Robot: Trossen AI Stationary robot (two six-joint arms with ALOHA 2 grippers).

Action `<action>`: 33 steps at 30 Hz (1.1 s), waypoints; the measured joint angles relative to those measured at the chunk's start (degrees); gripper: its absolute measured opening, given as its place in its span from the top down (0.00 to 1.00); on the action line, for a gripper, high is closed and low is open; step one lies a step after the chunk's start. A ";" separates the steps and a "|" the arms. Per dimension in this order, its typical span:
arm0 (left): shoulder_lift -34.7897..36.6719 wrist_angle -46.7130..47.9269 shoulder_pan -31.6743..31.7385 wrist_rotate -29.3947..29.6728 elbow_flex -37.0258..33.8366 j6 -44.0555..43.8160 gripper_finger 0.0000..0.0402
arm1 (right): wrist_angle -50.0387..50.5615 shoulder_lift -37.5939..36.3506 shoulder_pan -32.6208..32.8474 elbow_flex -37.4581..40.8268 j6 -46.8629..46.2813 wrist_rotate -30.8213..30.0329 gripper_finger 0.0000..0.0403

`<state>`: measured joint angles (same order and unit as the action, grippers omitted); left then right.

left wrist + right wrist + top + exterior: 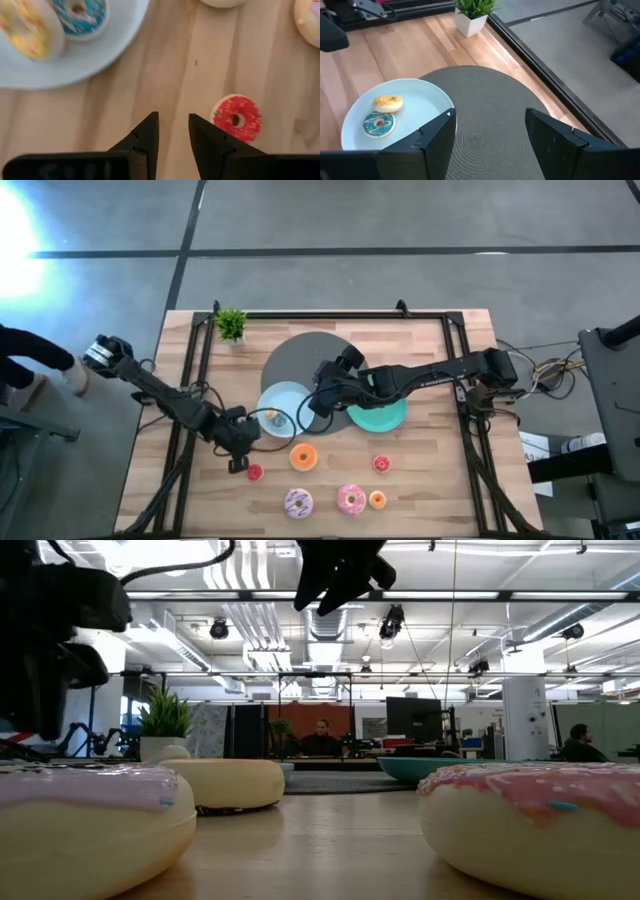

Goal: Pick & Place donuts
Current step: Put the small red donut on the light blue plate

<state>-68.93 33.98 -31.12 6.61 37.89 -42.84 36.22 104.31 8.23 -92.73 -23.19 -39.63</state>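
My left gripper (238, 462) (173, 122) hangs over bare wood just beside a tiny red donut (254, 472) (236, 118), fingers slightly apart and holding nothing. My right gripper (308, 408) (490, 120) is open and empty, raised above the middle of the grey disc (485, 105), next to the light blue plate (285, 408) (400, 115). A yellow donut (388, 103) and a blue one (379, 123) lie on that plate, the yellow one leaning against the blue. On the table lie an orange donut (303, 457), another tiny red one (381, 464), a pink one (351, 499), a white-purple one (298, 503) and a tiny orange one (377, 500).
A green plate (380, 415) lies under the right arm, partly on the grey disc. A small potted plant (231, 326) stands at the far left corner. A black frame (330, 315) runs along the table's far and side edges. People sit in the room behind (322, 740).
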 joint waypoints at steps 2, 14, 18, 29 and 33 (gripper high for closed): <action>-0.44 -0.09 -1.81 0.01 0.26 -3.06 0.80 | -1.27 0.00 -0.30 0.00 0.83 0.98 0.43; -0.92 -1.45 -7.76 7.86 -0.06 -7.87 0.80 | -3.86 0.00 -0.96 -0.15 1.00 4.15 0.43; -0.93 -3.65 -7.75 8.71 -2.36 -9.01 0.80 | -3.80 0.00 -0.99 -0.15 0.39 4.13 0.43; -1.02 -16.06 -8.76 0.35 -6.54 -13.24 0.80 | -3.43 0.00 -0.87 -0.14 0.23 4.13 0.43; -1.31 -16.39 -8.79 0.40 -6.56 -13.44 0.80 | -3.45 0.00 -0.98 -0.13 0.50 4.10 0.43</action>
<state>-70.24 17.58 -39.91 7.02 31.33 -56.27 32.77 104.31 7.25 -92.86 -22.69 -35.53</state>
